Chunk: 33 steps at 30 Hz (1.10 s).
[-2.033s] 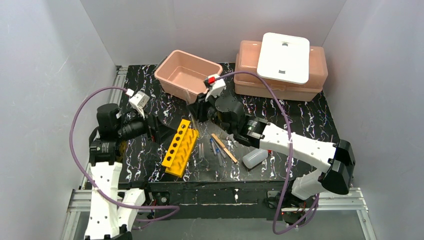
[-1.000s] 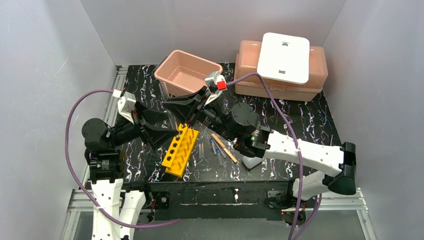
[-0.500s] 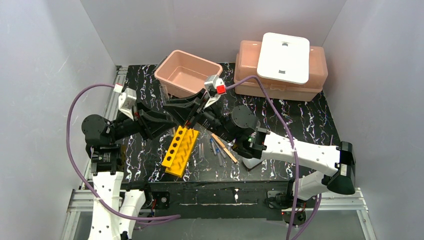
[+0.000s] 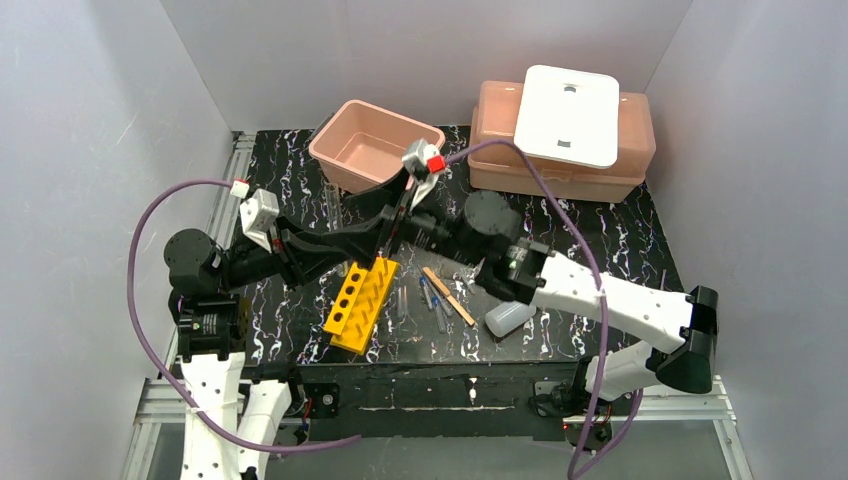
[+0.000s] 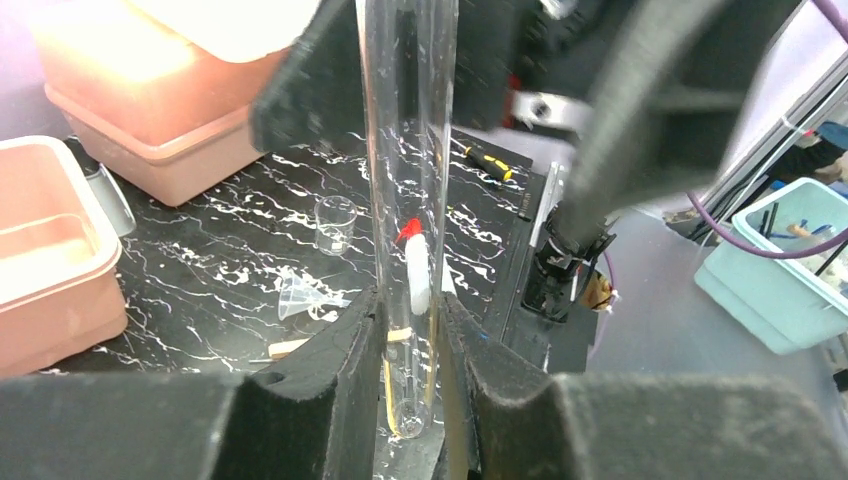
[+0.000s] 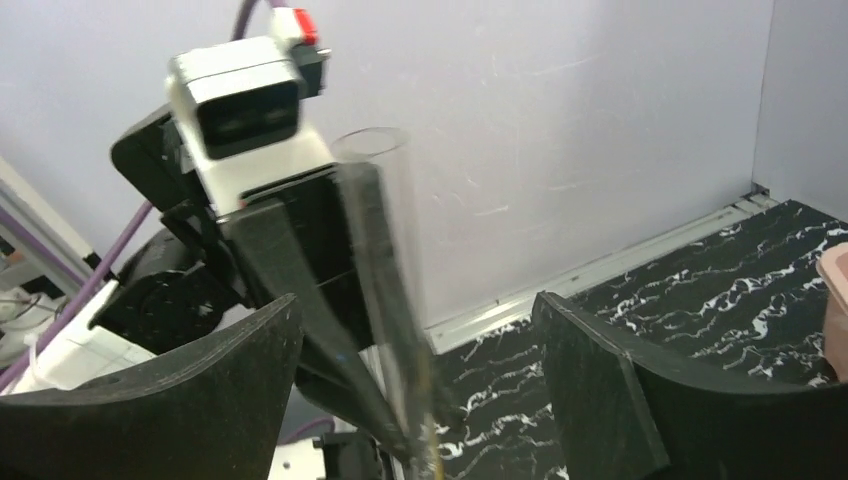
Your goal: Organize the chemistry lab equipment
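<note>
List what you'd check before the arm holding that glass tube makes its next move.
1. Left pincer holds the tube: ok, clamped between both fingers near its rounded lower end.
2. Right pincer off the tube: ok, open wide, with a finger on either side and neither touching.
3. Rack holes free: ok, all look empty from above.
4. Tube lined up over a hole: cannot tell, the top view does not settle it.
5. Stick and pipettes out of the way: ok, they lie beside the rack, apart from it.
</note>
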Available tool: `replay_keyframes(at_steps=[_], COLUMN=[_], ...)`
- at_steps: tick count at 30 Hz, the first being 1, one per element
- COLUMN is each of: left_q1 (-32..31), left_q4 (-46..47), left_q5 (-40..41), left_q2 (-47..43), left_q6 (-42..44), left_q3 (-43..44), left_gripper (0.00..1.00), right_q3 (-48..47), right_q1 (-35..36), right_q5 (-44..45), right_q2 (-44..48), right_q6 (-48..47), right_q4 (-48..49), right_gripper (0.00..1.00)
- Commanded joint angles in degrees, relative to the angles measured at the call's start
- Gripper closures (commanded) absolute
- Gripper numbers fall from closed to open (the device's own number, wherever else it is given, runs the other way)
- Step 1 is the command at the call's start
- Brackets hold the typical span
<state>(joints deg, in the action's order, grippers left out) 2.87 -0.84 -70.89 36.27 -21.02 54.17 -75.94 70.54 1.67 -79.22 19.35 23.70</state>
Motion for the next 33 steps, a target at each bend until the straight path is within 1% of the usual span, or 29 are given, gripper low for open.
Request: replay_keyframes(at_steps=[1,5,7,9,13,16,18,24,27,33], left_q1=[0.16,0.12,0.13,0.19,0.14,0.12,0.12,0.14,0.16,0.12], left_q4=[-9.56,-11.46,-11.38,-11.37,-11.98,-11.99,-11.99,-12.87,-13.49,-13.8], left_q5=[0.31,0.14,0.05,-0.12,-0.23,-0.28,-0.96,-2.78,-5.2,-6.73], left_q2=[-1.11,-1.46,-1.49,-1.26,-0.64,-0.68,-0.68,-0.88,-1.27,-2.57], left_q6=[10.37,11.8,11.74,11.61,11.79,11.87,11.8,11.35,10.9,10.03], left_q3=[3.91,3.37,2.99,3.01,3.02,2.84,2.67,2.25,1.87,0.39], left_gripper=[1.0,1.0,1.0,1.0,1.0,1.0,1.0,1.0,1.0,1.0], right_q3=[-6.79,-10.7,-13.62,-15.95,-16.49,-17.31,-18.38,-17.59,-18.56,-17.34], right_q1=[-6.61,-7.65,-7.7,-7.65,-7.7,-7.7,-7.66,-7.6,-7.38,-6.41], right_q5=[-17.72,-22.11,-24.53,-26.64,-28.27,-27.45,-26.99,-25.84,-25.21,-26.2], right_q2=[2.49,2.35,1.15,0.14,-0.22,-1.01,-2.17,-3.66,-4.31,-3.65], right_q6=[4.37,-0.33,-1.76,-2.79,-3.73,-3.81,-3.96,-4.39,-6.08,-7.86], right_q4=[-13.46,-23.12,-27.81,-29.89,-28.91,-28.84,-29.72,-26.66,-27.02,-25.75], right_gripper=[0.05,0.05,0.09,0.14,0.15,0.17,0.2,0.27,0.29,0.46])
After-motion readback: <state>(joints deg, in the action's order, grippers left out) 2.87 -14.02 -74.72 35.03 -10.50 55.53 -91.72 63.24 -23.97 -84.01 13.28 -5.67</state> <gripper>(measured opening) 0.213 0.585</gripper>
